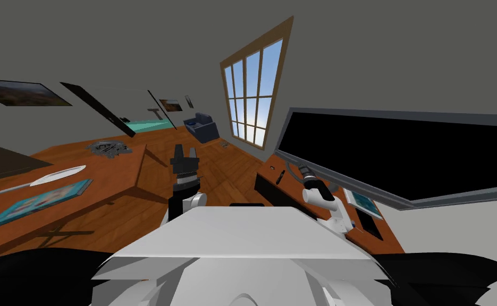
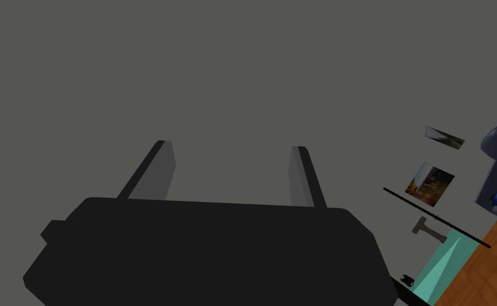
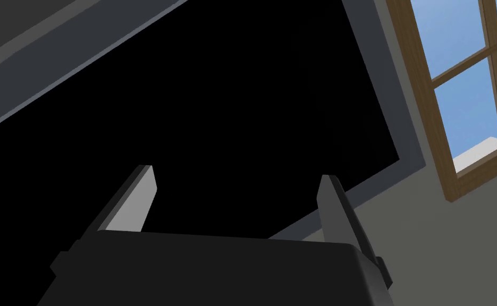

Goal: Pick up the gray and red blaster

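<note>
My left pincer is up in the air beside the wooden table, its two fingers wide apart with nothing between them. My right pincer, on my other side, away from the table, is just as open and empty. So nothing is picked up yet, and I think the whole job is left: find the blaster, go to it, reach, grab and lift. I cannot tell which thing it is. The dark gray heap at the table's far end may be it, but no red shows there.
</note>
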Motion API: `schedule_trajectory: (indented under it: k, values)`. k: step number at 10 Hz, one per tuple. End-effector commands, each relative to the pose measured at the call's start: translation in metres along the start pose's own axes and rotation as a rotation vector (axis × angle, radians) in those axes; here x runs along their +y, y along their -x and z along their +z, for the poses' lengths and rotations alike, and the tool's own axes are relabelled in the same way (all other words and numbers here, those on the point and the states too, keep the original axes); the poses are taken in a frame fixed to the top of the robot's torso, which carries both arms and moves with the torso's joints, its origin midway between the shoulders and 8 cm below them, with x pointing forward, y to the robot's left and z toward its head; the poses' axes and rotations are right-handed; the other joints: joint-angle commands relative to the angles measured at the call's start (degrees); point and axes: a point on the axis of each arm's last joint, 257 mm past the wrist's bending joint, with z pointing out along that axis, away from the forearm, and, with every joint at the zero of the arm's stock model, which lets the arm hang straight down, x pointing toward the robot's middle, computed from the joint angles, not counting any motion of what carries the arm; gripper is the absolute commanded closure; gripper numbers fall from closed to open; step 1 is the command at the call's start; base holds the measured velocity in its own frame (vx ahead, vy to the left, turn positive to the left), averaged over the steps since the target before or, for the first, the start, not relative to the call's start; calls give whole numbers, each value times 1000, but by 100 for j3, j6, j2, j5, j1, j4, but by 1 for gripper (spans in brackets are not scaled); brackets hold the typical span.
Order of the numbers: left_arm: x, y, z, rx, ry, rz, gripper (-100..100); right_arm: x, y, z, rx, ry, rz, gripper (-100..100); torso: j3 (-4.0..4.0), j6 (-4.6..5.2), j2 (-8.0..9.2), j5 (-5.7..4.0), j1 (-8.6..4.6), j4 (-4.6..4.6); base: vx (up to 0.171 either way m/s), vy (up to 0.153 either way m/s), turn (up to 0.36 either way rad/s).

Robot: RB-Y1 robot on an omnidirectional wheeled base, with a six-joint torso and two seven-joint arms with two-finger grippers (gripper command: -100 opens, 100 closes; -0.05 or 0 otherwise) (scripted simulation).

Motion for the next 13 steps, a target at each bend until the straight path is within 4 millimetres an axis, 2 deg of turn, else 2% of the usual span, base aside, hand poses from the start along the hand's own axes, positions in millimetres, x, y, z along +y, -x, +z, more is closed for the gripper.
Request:
schedule_trajectory:
  k: [1,2,3,4,5,6,7,8,9,10,11,12,13]
  values:
    - [0,0,0,0,0,0,0,-5,-4,0,19,-24,-6,-100,0,0,0,0,0,0,6,-2,-7]
    - [0,0,0,0,0,0,0,-26,-8,2,42,-77,-35,-100,1,2,2,0,0,0,10,7,252]
    - [0,0,0,0,0,0,0,-29,-11,1,55,-89,-35,-100,0,-4,0,0,0,0,13,-4,127]
    - [0,0,0,0,0,0,0,-50,-16,2,77,-139,-60,-100,0,1,0,-1,-1,0,20,-1,229]
    - [0,0,0,0,0,0,0,-54,-20,1,93,-154,-59,-100,-2,-4,-4,-1,0,-1,19,-4,117]
    - [0,0,0,0,0,0,0,-75,-25,1,119,-205,-81,-100,-2,2,-3,0,-1,-1,19,2,219]
    - [0,0,0,0,0,0,0,-78,-29,0,133,-217,-80,-100,-2,-2,-3,0,0,-1,16,-4,143]
    - [0,0,0,0,0,0,0,-100,-35,-3,165,-271,-98,-100,-2,1,-2,-1,-2,-1,21,-4,219]
    - [0,0,0,0,0,0,0,-103,-38,-4,175,-280,-97,-100,-3,-2,-5,-1,-2,-1,21,-9,118]
    - [0,0,0,0,0,0,0,-125,-45,-7,210,-334,-110,-100,-2,3,-3,-1,-4,-1,21,-8,244]
    - [0,0,0,0,0,0,0,-127,-47,-9,219,-342,-109,-100,-3,-2,-5,-1,-3,-1,22,-12,122]
    - [0,0,0,0,0,0,0,-149,-55,-14,255,-394,-118,-100,-3,3,-4,-1,-4,-1,29,-5,203]
    - [0,0,0,0,0,0,0,-150,-57,-15,264,-401,-117,-100,-4,0,-6,-1,-3,-1,24,-8,114]
